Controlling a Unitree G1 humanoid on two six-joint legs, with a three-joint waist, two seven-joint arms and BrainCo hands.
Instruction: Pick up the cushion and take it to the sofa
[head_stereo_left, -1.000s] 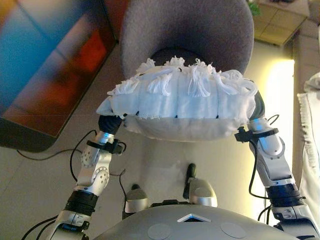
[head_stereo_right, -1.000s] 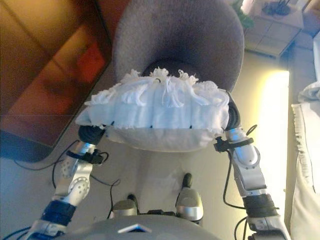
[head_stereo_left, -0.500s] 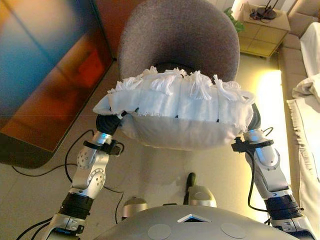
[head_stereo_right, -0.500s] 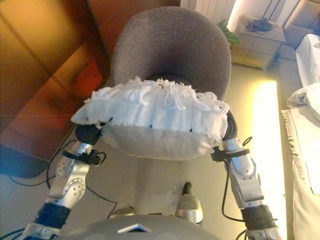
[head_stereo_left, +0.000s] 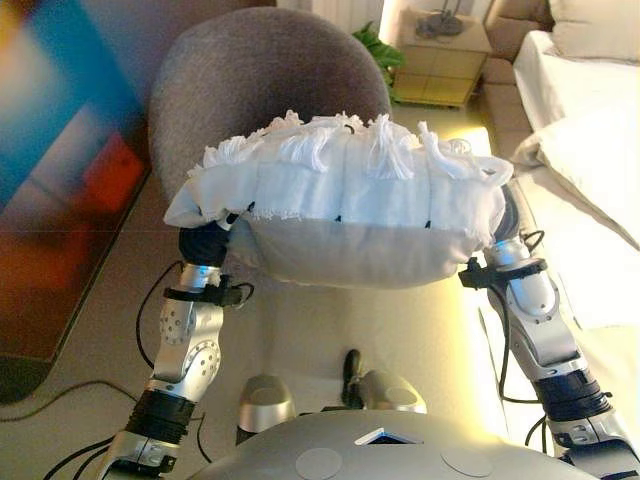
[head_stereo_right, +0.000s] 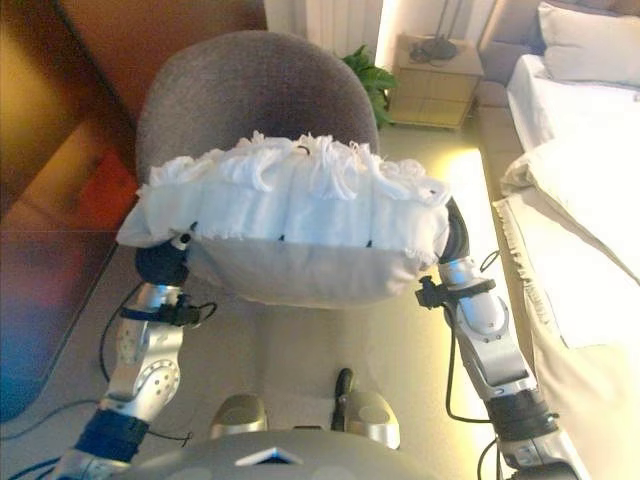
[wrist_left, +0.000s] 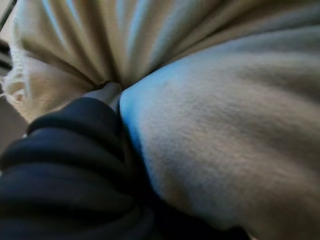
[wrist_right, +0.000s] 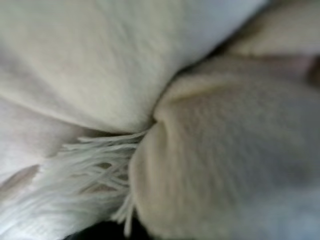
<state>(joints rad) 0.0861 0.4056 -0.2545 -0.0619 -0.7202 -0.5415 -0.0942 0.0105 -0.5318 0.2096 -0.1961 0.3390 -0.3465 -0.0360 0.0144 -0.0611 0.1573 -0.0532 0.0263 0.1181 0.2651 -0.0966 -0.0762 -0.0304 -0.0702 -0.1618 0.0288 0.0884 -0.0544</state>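
The cushion (head_stereo_left: 340, 215), white with a tufted, fringed upper face and a plain pale underside, is off the floor and carried between the two arms, spanning the middle of the frame in both eye views. The left hand (head_stereo_left: 205, 243) is at the cushion's left end, only its dark ribbed cover showing below the fabric; the right hand (head_stereo_right: 455, 232) is at the right end, likewise mostly covered by the cushion's edge. In the left wrist view the dark cover sits pressed against the cushion's cloth, which bulges around it, and a small piece of silver shows at the fold; the fingers themselves are buried in the fabric, so I cannot tell whether they are curled or straight. The right wrist view shows only folded cloth and a strand of fringe at very close range, and the state of that hand's fingers cannot be told either. Behind the cushion, in the upper centre of the frame, stands a grey upholstered chair (head_stereo_left: 255, 80) with a rounded back. At the upper right lies the bed (head_stereo_right: 575, 190), covered in white fabric with a pale pillow (head_stereo_right: 590, 55) at its far end, well apart from the cushion. A small wooden side cabinet (head_stereo_left: 440, 60) stands at the top centre, with a green plant (head_stereo_right: 365, 75) just beside it.
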